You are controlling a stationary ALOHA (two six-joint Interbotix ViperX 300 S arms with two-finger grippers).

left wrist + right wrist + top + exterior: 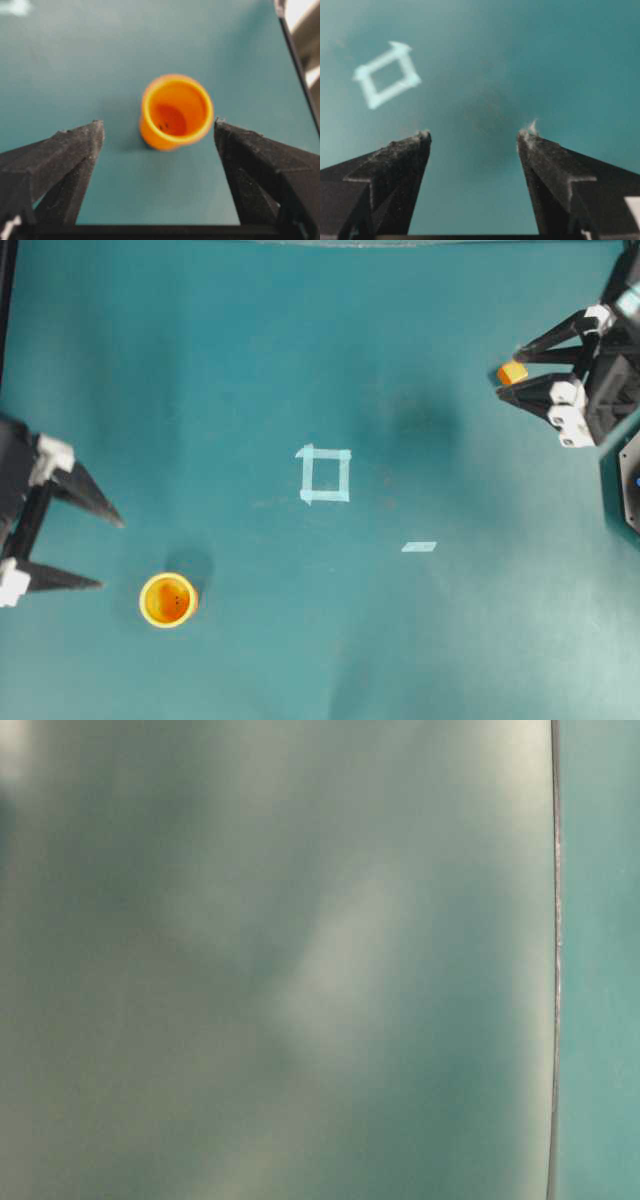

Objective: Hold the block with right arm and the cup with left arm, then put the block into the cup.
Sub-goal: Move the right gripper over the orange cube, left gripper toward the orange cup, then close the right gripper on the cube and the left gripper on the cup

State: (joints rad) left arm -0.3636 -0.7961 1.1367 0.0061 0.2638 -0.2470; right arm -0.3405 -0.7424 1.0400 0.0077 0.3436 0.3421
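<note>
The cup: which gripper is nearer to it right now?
Left. The left gripper is open just beside the cup; the right gripper is far across the table.

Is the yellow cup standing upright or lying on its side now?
Upright. The cup shows a full round rim with its orange inside facing up in the overhead view, and the left wrist view looks into its open mouth. Nothing sizeable seems to lie inside.

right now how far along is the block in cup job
Done: nothing yet. The cup stands empty, and the block sits far off by the right gripper's tips. In hand: nothing; that gripper and the left gripper are both open, the left one facing the cup. Left: grip both, then drop the block in.
</note>
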